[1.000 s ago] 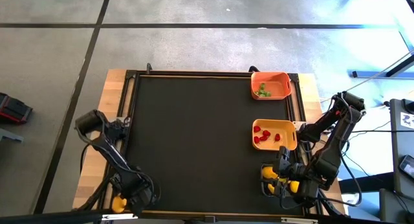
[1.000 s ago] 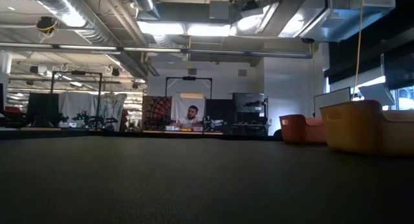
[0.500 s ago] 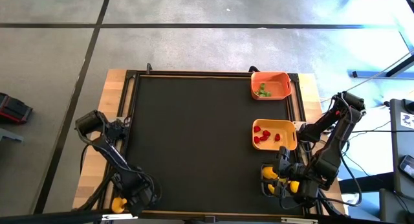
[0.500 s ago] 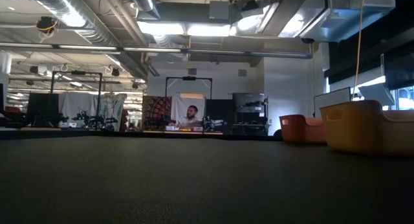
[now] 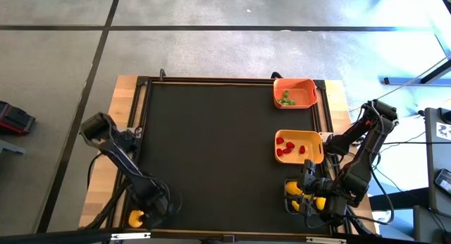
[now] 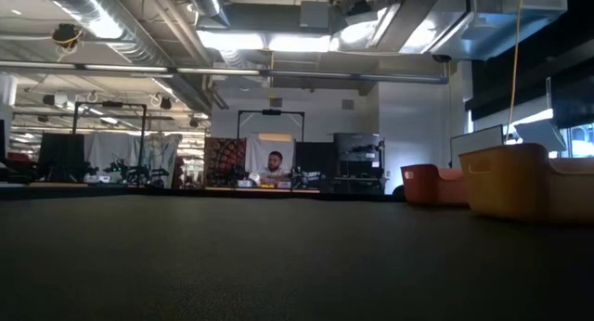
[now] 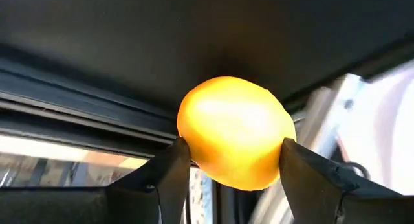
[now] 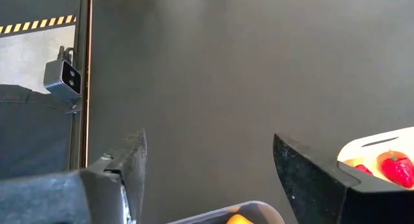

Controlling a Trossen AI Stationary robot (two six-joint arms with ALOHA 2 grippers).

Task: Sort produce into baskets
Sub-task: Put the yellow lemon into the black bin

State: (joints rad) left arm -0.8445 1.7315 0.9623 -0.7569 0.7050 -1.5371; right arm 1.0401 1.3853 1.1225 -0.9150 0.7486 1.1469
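At the near left corner of the surface [image 5: 211, 152], my left pincer [image 7: 234, 175] is clamped on a lemon [image 7: 234, 132], a finger pressed to each flank of it across the short middle. From overhead I see the same yellow piece at the mat's near left corner, inside the black frame. It looks smooth and glossy, so I judge it slick, light and rigid like a hollow toy. The oval shape means a grip near either tip would squirt it out, so the belly hold I have now is the right one. Firm pressure should do no harm, since it does not look fragile.

Over on the right, my right pincer [image 8: 208, 179] hangs spread wide and empty above the dark grey basket [image 5: 299, 196], whose rim shows in its wrist camera with a sliver of yellow inside. Overhead confirms lemon-coloured pieces already sit in that basket, so I reckon that is where this one belongs, a long carry across the whole mat.

The yellow-tan basket [image 5: 299, 147] holds the red pieces [image 5: 287, 147]. The orange basket [image 5: 294, 93] farther back holds the green bits [image 5: 286, 99]. The mat between looks bare of produce, so this lemon may be the last.

A person [image 6: 275, 165] sits at a bench far behind the rig, well apart from the arms.
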